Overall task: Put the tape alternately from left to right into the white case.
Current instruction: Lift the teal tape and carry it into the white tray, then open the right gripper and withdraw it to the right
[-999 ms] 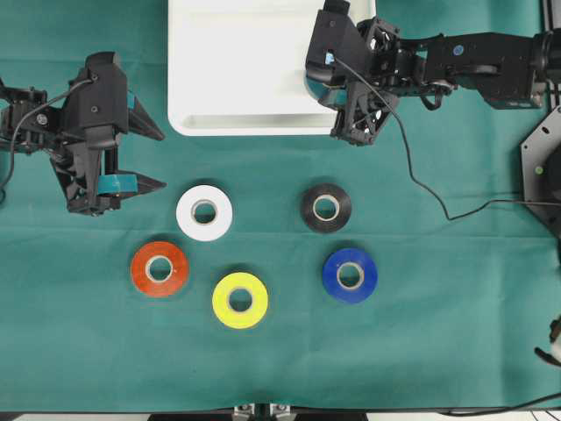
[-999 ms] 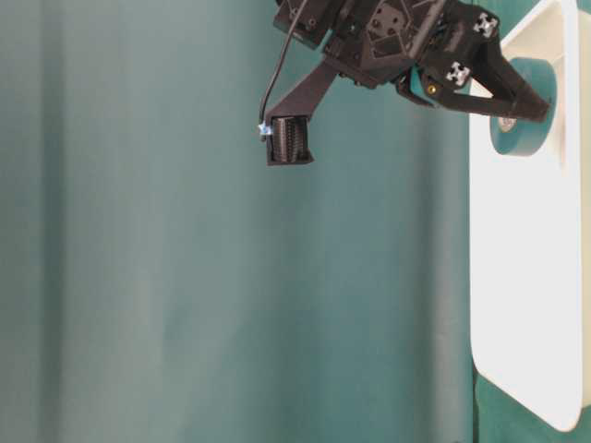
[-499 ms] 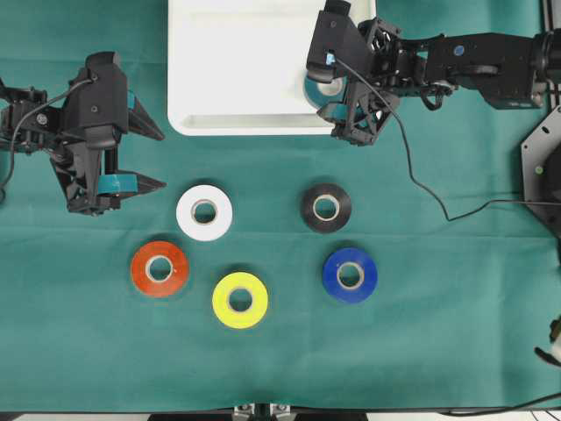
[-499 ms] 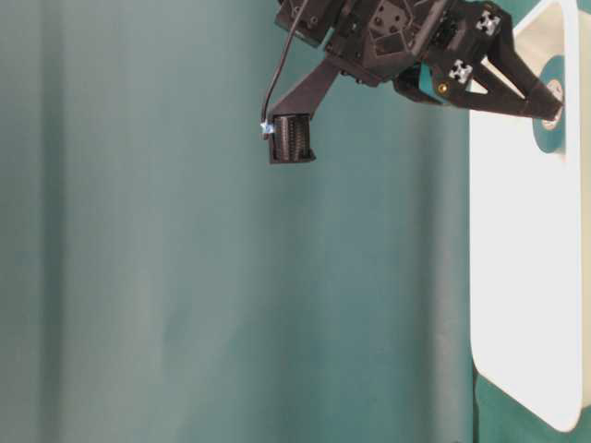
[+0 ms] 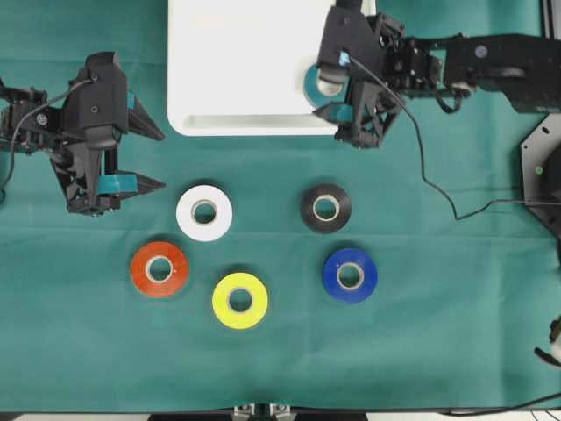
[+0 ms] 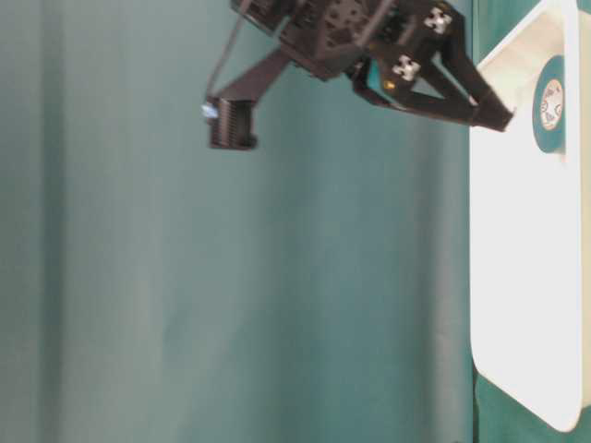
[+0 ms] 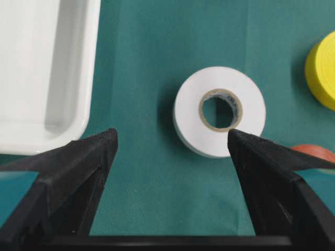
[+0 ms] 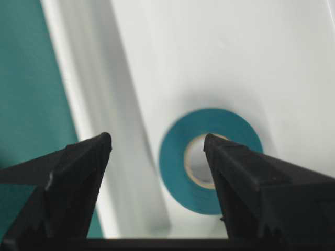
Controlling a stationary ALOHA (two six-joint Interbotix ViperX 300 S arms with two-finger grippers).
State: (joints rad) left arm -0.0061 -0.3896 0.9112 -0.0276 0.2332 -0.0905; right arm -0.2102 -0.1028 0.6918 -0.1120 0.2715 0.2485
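Observation:
The white case (image 5: 237, 61) sits at the back of the green cloth. A teal tape (image 5: 309, 90) lies flat in its front right corner, also seen in the right wrist view (image 8: 209, 159). My right gripper (image 5: 321, 88) hovers open above that roll, jaws wide and holding nothing (image 8: 157, 138). On the cloth lie the white tape (image 5: 204, 212), red tape (image 5: 159, 268), yellow tape (image 5: 240, 300), black tape (image 5: 326, 207) and blue tape (image 5: 350, 274). My left gripper (image 5: 160, 160) is open and empty to the left of the white tape (image 7: 219, 111).
The case's front rim (image 5: 254, 129) lies between the rolls and the teal roll. The right arm's cable (image 5: 429, 180) trails over the cloth at the right. A black mount (image 5: 543, 171) stands at the right edge.
My right gripper has opened and let go of the teal tape, which now lies flat in the case. That gripper has drawn up and slightly right. The left arm has not moved.

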